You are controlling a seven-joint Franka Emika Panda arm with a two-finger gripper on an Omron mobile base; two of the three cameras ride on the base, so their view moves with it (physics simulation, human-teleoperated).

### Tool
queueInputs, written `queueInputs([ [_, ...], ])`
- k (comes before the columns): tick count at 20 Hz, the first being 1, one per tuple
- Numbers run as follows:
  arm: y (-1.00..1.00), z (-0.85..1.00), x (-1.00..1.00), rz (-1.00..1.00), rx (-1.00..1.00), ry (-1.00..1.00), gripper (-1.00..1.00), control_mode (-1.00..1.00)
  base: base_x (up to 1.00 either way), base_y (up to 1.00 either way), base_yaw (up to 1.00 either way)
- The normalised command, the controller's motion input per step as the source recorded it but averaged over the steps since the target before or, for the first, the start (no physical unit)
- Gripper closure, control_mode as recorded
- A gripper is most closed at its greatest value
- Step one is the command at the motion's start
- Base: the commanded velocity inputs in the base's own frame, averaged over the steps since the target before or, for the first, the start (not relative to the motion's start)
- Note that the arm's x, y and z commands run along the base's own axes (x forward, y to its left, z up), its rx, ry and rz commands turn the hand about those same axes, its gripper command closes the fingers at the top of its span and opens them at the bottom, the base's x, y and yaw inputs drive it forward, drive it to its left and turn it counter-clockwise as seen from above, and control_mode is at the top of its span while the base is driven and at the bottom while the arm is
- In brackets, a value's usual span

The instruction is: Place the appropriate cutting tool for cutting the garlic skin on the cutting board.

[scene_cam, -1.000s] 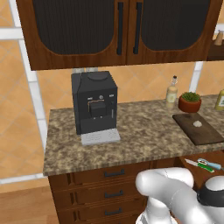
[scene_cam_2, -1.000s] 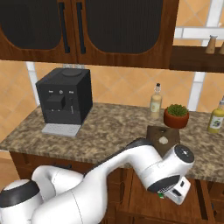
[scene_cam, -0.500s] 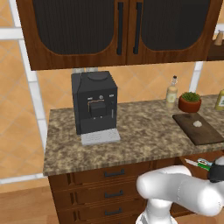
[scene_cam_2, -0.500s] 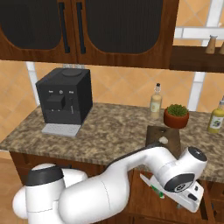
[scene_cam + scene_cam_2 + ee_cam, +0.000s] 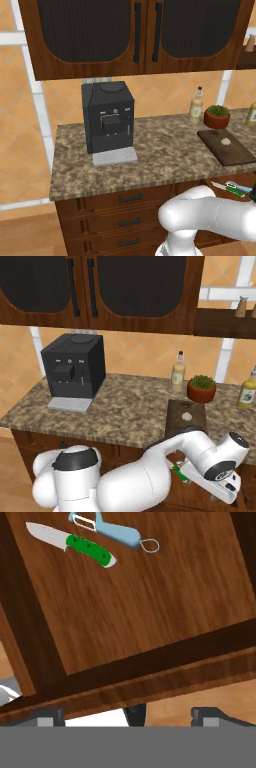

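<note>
The cutting tool (image 5: 75,543), a small knife with a silver blade and green handle, lies in an open wooden drawer (image 5: 150,607) below the counter; it also shows as the green-handled knife (image 5: 231,188) and as a green sliver (image 5: 177,474). My gripper (image 5: 131,716) hangs open above the drawer's front rim, well short of the knife and holding nothing. The dark cutting board (image 5: 235,155) (image 5: 176,423) lies on the counter's right part, and on it rests the whitish garlic (image 5: 226,141) (image 5: 187,416).
A light-blue looped-end peeler (image 5: 112,529) lies right beside the knife. On the counter stand a black coffee machine (image 5: 109,122) (image 5: 74,371), a potted plant (image 5: 217,116) (image 5: 201,388), a bottle (image 5: 196,105) and a yellow bottle (image 5: 246,391). Dark cabinets hang overhead.
The arm has swung lower and further right, bringing the hand down over the open drawer. The things on the counter have not moved.
</note>
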Motion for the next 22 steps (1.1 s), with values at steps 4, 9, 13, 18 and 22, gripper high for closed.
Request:
queueInputs([
  [4, -0.02, -0.29, 0.31, 0.06, 0.00, 0.02, -1.00, -1.00, 0.00, 0.00, 0.00],
  [9, 0.00, -0.65, 0.02, 0.07, 0.00, 0.03, -1.00, -1.00, 0.00, 0.00, 0.00],
  [13, 0.00, -0.65, 0.04, 0.05, 0.02, 0.00, -1.00, -1.00, 0.00, 0.00, 0.00],
  [18, -0.01, -0.55, -0.20, 0.09, 0.00, 0.01, -1.00, -1.00, 0.00, 0.00, 0.00],
  [22, 0.00, -0.49, -0.77, 0.06, 0.00, 0.06, -1.00, -1.00, 0.00, 0.00, 0.00],
])
